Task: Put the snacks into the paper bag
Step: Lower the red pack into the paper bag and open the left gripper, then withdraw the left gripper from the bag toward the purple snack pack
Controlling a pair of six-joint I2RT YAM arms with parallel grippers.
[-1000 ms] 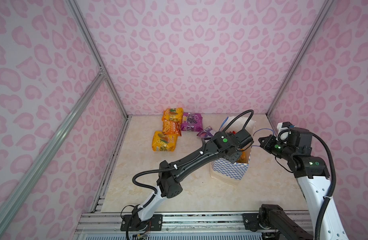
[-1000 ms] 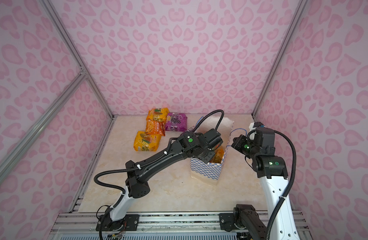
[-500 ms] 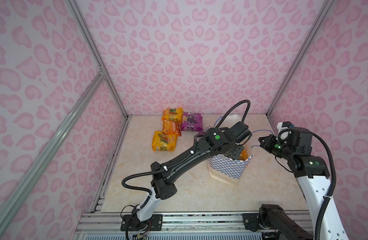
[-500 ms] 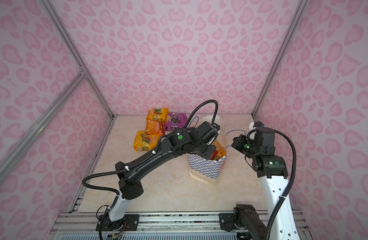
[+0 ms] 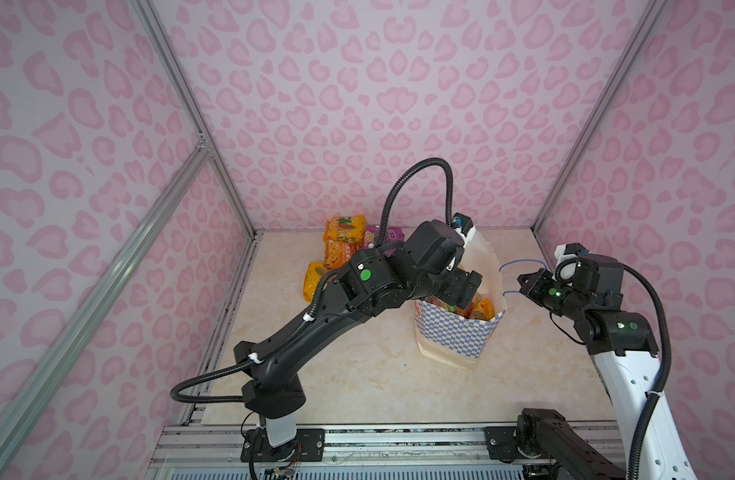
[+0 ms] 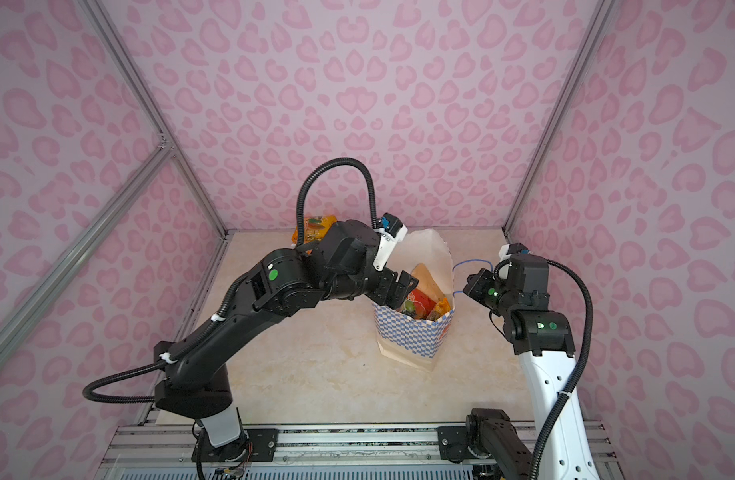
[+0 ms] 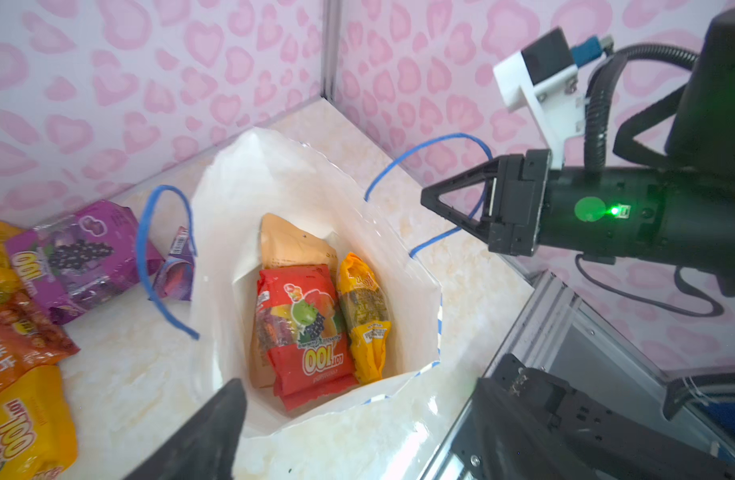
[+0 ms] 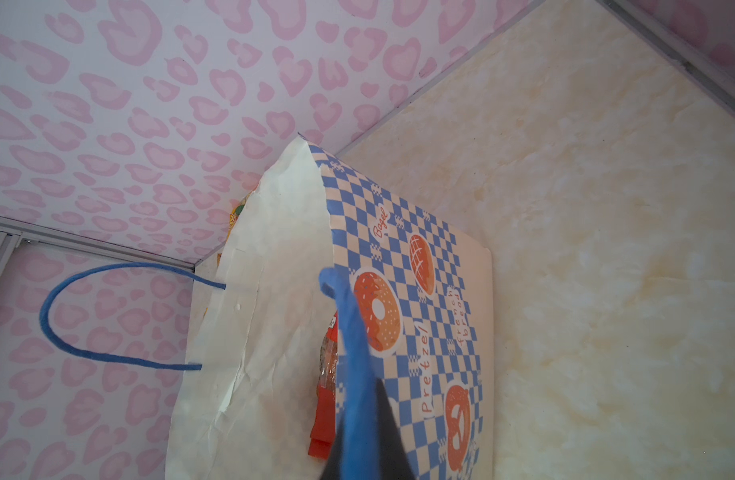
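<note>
Right now the left gripper point(image 6: 403, 286) hangs just above the mouth of the paper bag point(image 6: 407, 336), jaws spread wide with nothing between them. In the left wrist view both black fingers show, far apart at the bottom. Straight below these jaws, inside the bag's white walls, a red fruit packet point(image 7: 303, 328) lies uppermost. A yellow-orange packet point(image 7: 363, 316) touches it along one side, and a plain tan pouch point(image 7: 291, 245) sits partly under it, leaning on the wall behind. Across the bag's mouth, the right gripper point(image 7: 425, 197) has its jaws pressed together on the near blue cord handle point(image 7: 440, 139), and in the right wrist view that cord runs along the closed fingers. The bag stands on its cream base on the marbled tabletop point(image 5: 378, 374), its blue-and-white checkered side facing the right jaws. On the side away from those jaws the other blue handle point(image 7: 143, 249) arcs free. Just past it, outside the bag, a small crumpled purple packet point(image 7: 177, 266) lies near the bag's wall, with a purple grape packet point(image 7: 75, 253) beside it. Farther out from the left jaws, an orange packet point(image 7: 21, 336) and a yellow packet point(image 7: 25, 432) lie touching on the tabletop.
</note>
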